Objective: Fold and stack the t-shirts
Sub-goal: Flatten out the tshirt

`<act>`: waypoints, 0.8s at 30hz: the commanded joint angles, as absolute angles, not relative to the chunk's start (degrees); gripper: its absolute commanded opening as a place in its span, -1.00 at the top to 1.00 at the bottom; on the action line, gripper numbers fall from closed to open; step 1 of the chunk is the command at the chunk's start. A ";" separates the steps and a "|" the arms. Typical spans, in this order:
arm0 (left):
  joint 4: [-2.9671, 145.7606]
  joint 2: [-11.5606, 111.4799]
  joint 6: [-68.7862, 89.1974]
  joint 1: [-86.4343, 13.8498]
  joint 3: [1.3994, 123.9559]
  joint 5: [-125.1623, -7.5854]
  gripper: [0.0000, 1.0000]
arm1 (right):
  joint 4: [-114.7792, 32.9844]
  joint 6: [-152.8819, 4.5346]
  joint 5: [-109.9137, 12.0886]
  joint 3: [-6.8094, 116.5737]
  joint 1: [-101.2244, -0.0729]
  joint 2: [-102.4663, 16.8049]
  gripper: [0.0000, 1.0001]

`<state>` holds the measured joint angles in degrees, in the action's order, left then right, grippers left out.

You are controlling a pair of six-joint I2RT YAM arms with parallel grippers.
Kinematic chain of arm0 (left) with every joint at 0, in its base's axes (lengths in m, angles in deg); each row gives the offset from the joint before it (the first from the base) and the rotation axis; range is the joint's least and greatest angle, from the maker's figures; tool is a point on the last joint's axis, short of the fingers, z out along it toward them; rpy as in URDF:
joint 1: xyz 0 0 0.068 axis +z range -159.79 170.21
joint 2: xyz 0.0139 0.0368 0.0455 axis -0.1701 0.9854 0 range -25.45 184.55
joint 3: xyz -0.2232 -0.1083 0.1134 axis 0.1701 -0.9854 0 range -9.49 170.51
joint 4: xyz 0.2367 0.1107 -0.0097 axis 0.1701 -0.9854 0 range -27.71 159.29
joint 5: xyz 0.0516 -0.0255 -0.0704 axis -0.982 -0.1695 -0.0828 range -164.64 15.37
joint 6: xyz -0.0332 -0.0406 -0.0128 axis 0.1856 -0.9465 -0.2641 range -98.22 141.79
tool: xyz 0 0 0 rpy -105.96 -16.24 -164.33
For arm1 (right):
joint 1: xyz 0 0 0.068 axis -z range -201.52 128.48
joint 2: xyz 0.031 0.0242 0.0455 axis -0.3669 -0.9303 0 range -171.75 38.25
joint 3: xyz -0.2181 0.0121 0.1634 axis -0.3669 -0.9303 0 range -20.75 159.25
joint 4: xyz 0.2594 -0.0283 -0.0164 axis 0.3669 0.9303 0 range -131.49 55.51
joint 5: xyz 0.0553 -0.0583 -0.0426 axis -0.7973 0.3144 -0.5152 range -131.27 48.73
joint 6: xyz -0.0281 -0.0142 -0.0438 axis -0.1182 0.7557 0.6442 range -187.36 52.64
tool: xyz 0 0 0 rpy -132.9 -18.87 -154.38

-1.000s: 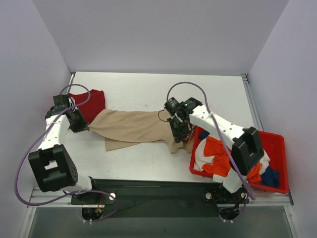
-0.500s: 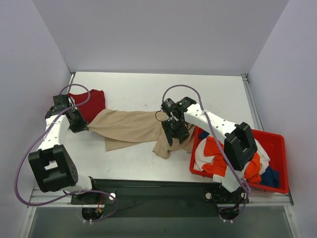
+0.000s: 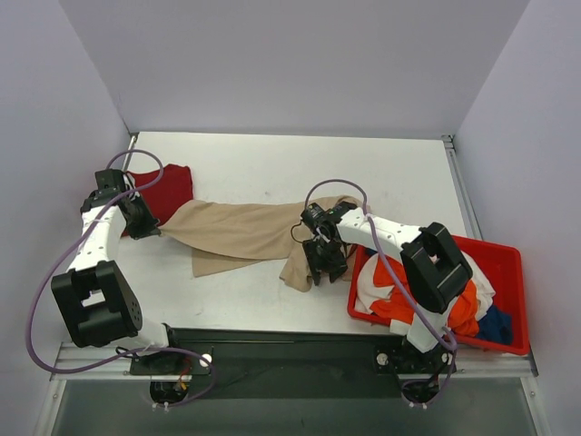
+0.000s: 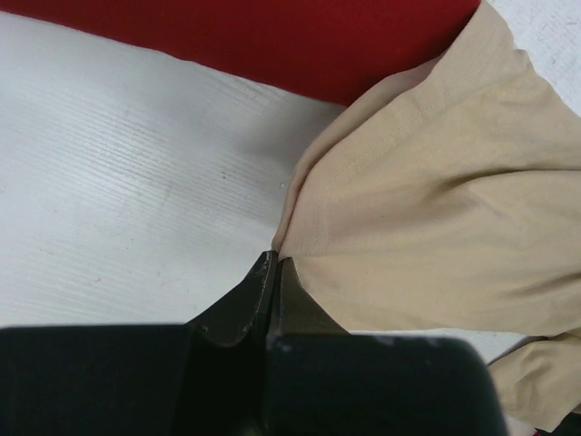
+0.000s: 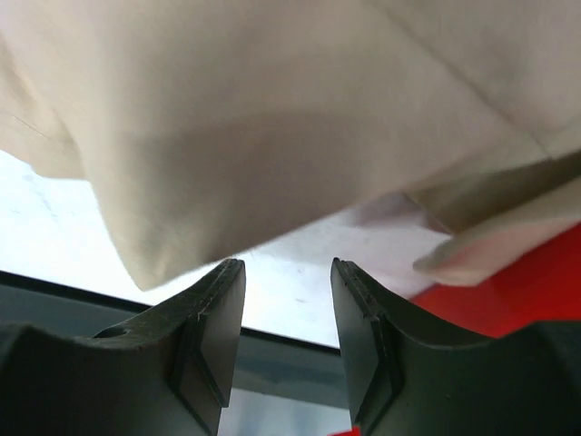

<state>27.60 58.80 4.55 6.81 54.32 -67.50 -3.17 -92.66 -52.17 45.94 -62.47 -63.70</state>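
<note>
The beige t-shirt [image 3: 241,232] lies stretched across the table, bunched and twisted. Its left end is pinched in my left gripper [image 3: 152,232], whose jaws are shut on the cloth's corner [image 4: 277,254]. The dark red t-shirt [image 3: 165,189] lies flat behind that gripper, partly under the beige one [image 4: 436,200]. My right gripper [image 3: 322,262] hovers over the beige shirt's right end, jaws open and empty [image 5: 289,272], with the loose cloth [image 5: 272,118] just beyond the fingertips. Orange [image 3: 399,272], white [image 3: 368,289] and blue [image 3: 495,325] t-shirts are heaped in the bin.
A red plastic bin [image 3: 508,250] stands at the table's near right corner, close beside my right gripper; its red edge [image 5: 536,282] shows in the right wrist view. The table's near edge [image 3: 272,329] lies just in front of the beige shirt's right end.
My right gripper opened and let go of the beige shirt's right end, which dropped onto the table; the gripper then shifted slightly toward the near edge. The left gripper kept its hold.
</note>
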 commanded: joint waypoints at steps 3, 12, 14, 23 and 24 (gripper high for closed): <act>27.46 58.23 5.79 7.35 55.90 -67.43 1.00 | -7.21 -95.04 -49.80 48.59 -62.65 -65.45 0.14; 27.37 57.52 5.96 7.35 55.55 -67.52 1.00 | -9.50 -96.36 -49.09 51.93 -62.74 -69.41 0.14; 27.37 57.35 5.96 7.35 55.29 -67.43 1.00 | -9.85 -96.28 -49.27 52.02 -62.65 -69.59 0.13; 27.81 57.52 5.88 7.26 55.02 -67.25 1.00 | -10.47 -96.80 -48.32 51.23 -63.53 -72.05 0.15; 27.72 57.52 5.88 7.35 55.02 -67.17 1.00 | -10.38 -97.15 -47.43 50.97 -63.79 -72.23 0.17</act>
